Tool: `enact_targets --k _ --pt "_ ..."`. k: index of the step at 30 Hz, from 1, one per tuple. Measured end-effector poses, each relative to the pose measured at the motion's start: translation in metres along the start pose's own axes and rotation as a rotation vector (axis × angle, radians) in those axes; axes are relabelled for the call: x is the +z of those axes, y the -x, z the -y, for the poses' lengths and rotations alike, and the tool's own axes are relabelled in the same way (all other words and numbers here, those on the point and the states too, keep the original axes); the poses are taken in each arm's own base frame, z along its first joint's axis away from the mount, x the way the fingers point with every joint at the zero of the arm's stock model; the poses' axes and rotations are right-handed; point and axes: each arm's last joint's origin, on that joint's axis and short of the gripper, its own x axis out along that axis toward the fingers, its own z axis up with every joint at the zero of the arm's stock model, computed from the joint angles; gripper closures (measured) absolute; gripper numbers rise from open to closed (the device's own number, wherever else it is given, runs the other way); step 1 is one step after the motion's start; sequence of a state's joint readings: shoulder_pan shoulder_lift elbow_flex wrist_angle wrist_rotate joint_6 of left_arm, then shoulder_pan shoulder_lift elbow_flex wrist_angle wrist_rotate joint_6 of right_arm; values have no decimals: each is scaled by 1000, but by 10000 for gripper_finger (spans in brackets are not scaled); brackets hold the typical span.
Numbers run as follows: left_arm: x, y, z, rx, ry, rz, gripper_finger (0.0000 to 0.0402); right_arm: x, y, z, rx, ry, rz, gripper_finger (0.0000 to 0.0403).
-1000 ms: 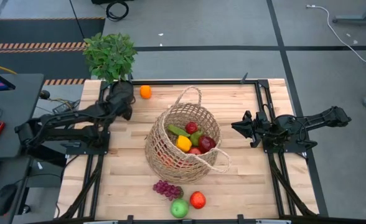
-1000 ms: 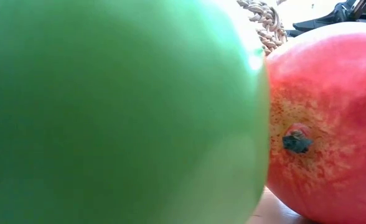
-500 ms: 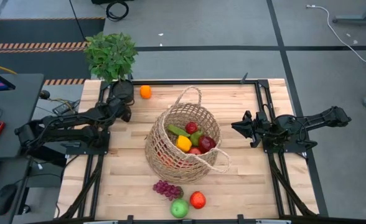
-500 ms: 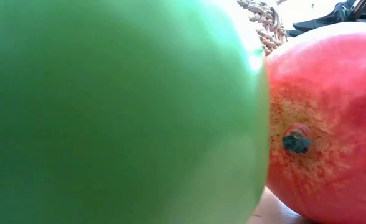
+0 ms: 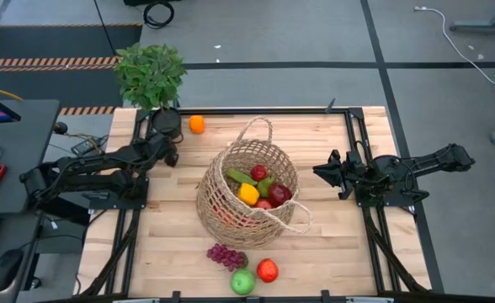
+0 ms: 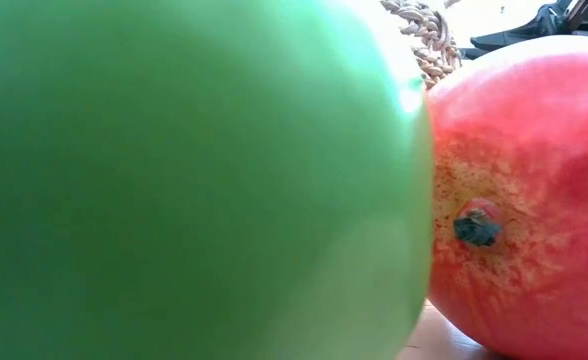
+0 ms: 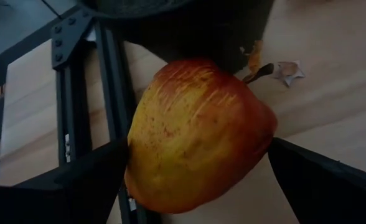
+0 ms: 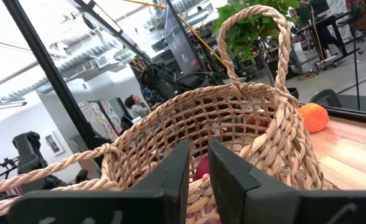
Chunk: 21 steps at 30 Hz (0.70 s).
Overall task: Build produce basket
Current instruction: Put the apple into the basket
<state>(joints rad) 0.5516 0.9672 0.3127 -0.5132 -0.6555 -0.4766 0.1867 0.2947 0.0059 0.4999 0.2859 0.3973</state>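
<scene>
Left end effector (image 5: 170, 151) sat at the far-left part of the worktop (image 5: 332, 252), just beside the black pot (image 5: 165, 119) of the potted plant (image 5: 149, 74). Its fingers (image 7: 65, 193) stood wide apart with a red-yellow apple (image 7: 195, 134) between them; the left wrist view showed the apple filling the gap and meeting the finger on one side, but whether it was actually clamped could not be told. The apple lay on the wood right next to the pot.

Right end effector (image 5: 319, 172) waited at the right side of the worktop, fingers (image 8: 170, 174) together, nothing in them, pointed at the basket (image 5: 247, 195) and apart from it.

The basket stood mid-worktop, tipped a bit, one looped handle (image 5: 256, 128) up at the far side. Inside: yellow pepper (image 5: 248, 194), red apples (image 5: 279, 194), a green piece (image 5: 240, 177).

Outside it: an orange (image 5: 197, 124) near the far edge beside the pot; purple grapes (image 5: 227, 256), a green apple (image 5: 243, 282) and a red fruit (image 5: 268, 270) at the near edge. Green apple (image 6: 194, 180) and red fruit (image 6: 524, 200) touched, blocking most of the low view.
</scene>
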Motion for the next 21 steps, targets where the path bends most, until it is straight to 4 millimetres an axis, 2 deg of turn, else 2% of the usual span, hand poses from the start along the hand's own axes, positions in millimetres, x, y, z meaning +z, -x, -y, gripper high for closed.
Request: enact_targets --k 10,17,21 --pt "22 17 10 -166 -2 11 13 0 0 0 0 0 0 338" --pt "24 26 17 -287 41 -23 13 0 0 0 0 0 0 338" --pt "21 28 19 -298 7 -36 13 0 0 0 0 0 0 338"
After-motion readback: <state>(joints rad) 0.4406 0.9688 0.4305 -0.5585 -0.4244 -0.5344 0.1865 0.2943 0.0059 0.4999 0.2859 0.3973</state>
